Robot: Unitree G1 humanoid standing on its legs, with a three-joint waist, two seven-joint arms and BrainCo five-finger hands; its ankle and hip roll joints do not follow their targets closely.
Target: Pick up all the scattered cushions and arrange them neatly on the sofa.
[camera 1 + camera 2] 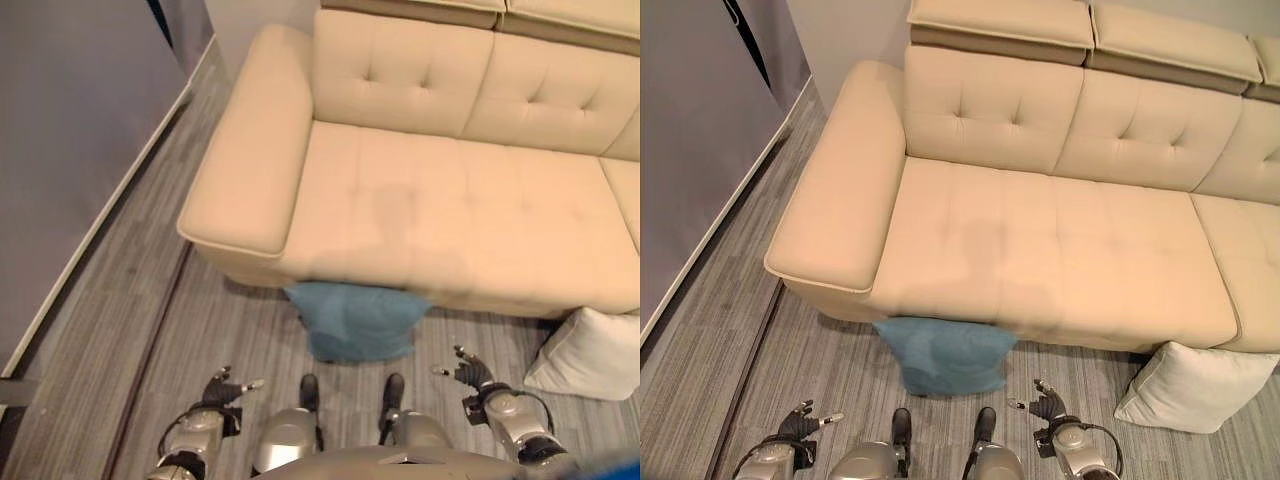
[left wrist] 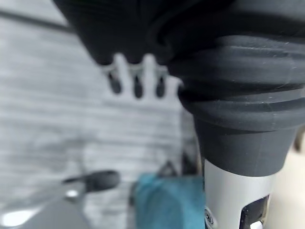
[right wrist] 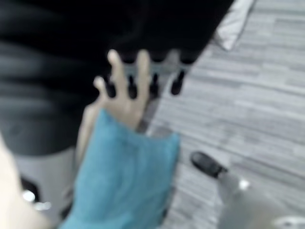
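A blue cushion (image 1: 355, 318) lies on the floor against the front of the cream sofa (image 1: 450, 210), right in front of me. A white cushion (image 1: 590, 352) rests on the floor to the right, also by the sofa's front edge. My left hand (image 1: 225, 388) hangs low at the lower left, open and holding nothing, short of the blue cushion (image 2: 167, 205). My right hand (image 1: 465, 372) is low at the lower right, open too, between the two cushions. Its fingers (image 3: 143, 81) are straight, with the blue cushion (image 3: 124, 181) and the white cushion (image 3: 233, 24) past them.
The sofa's wide left armrest (image 1: 255, 150) juts toward me. A grey wall (image 1: 70, 130) with a pale baseboard runs along the left. A dark strip (image 1: 155, 345) crosses the grey wood floor beside the armrest.
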